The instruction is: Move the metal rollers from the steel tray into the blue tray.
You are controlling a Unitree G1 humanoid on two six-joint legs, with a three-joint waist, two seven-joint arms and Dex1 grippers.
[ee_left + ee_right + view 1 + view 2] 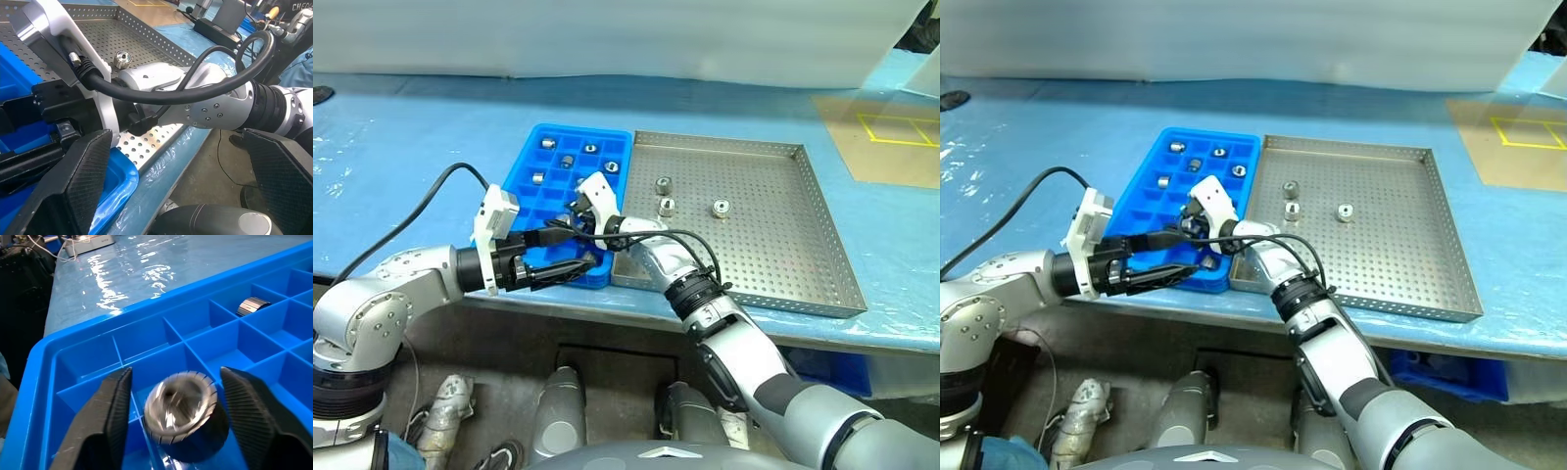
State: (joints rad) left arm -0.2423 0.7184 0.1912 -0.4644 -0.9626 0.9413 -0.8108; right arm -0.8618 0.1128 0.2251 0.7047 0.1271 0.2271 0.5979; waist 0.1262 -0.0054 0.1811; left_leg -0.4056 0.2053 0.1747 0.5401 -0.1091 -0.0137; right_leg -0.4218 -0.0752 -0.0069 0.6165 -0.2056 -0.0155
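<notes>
Between the right gripper's [178,431] parted fingers, a metal roller [182,412] sits over a near compartment of the blue tray [536,143], hole facing up; three more rollers [664,185] wait at two o'clock on the steel tray [822,196]. The left gripper's [176,196] fingers spread wide, empty.
</notes>
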